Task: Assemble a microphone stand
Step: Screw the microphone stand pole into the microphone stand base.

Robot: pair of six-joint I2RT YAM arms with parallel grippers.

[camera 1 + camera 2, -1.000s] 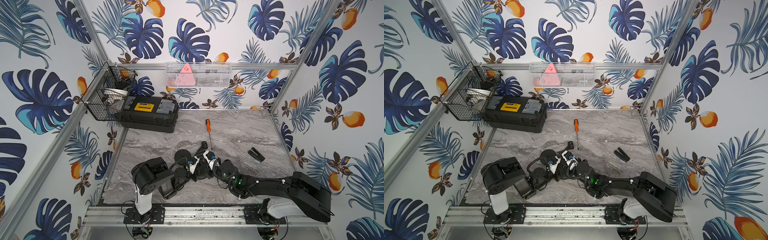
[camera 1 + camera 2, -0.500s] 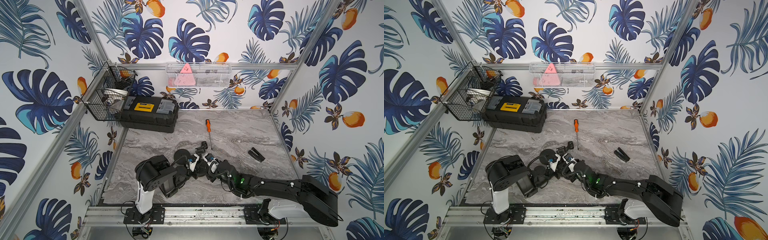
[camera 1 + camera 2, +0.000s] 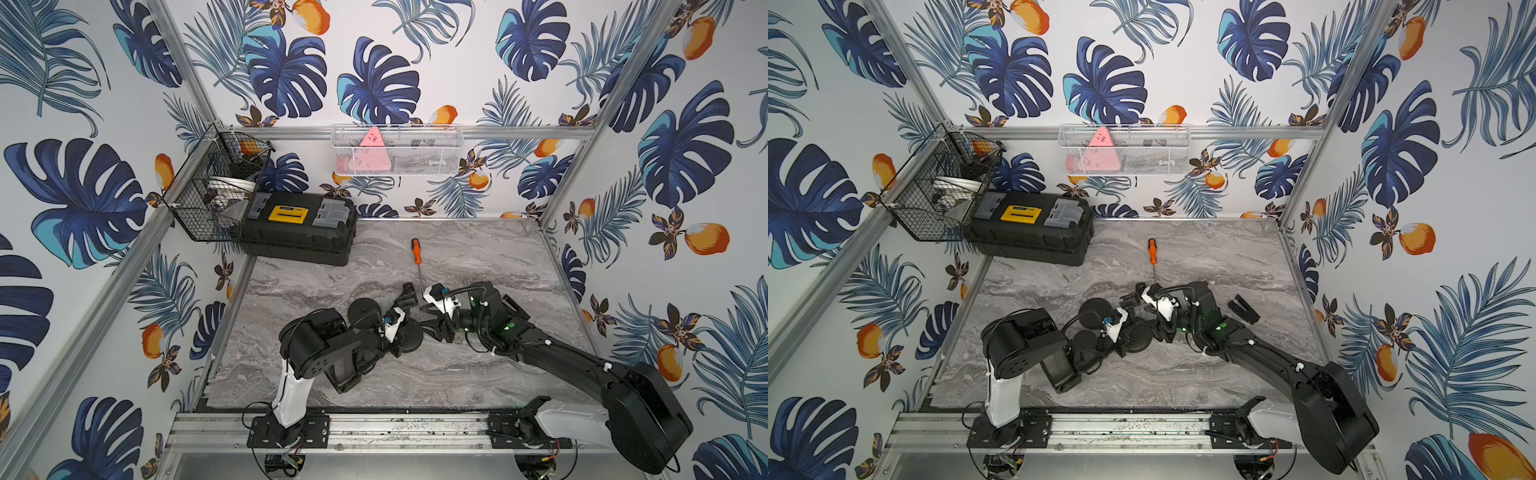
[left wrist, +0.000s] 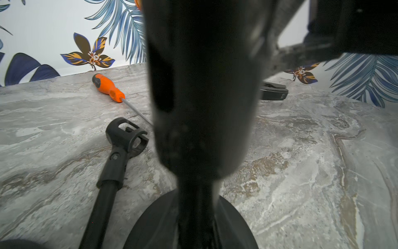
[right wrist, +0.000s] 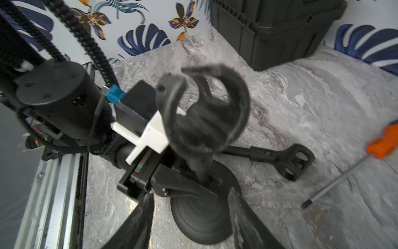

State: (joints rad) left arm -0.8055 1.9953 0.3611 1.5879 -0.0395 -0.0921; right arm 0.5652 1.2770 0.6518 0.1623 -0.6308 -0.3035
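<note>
1. Two microphone stands close to the screwdriver (image 3: 417,253): one upright just past its metal tip, one lying flat beside its shaft
2. Upright one: round base (image 5: 204,215) flat on the marble table (image 3: 478,257), thin stem (image 5: 199,170) rising from it, mic clip (image 5: 204,112) on top
3. Left gripper (image 5: 201,179): pinched tight on that stem, just above the round base
4. Right gripper (image 5: 190,196): jaws parted, nothing between them; fingers (image 5: 140,226) well above the level of the round base, near the screwdriver's tip; no contact with the base
5. Lying stand (image 4: 126,138): clip end nearly at the screwdriver's shaft, rod running away from it along the table
6. Small black part (image 3: 1244,309): loose on the table, off to one side of the screwdriver's tip, well apart from it
7. Black toolbox (image 3: 299,228): beyond the screwdriver's orange handle, off to its other side, against the back wall
</note>
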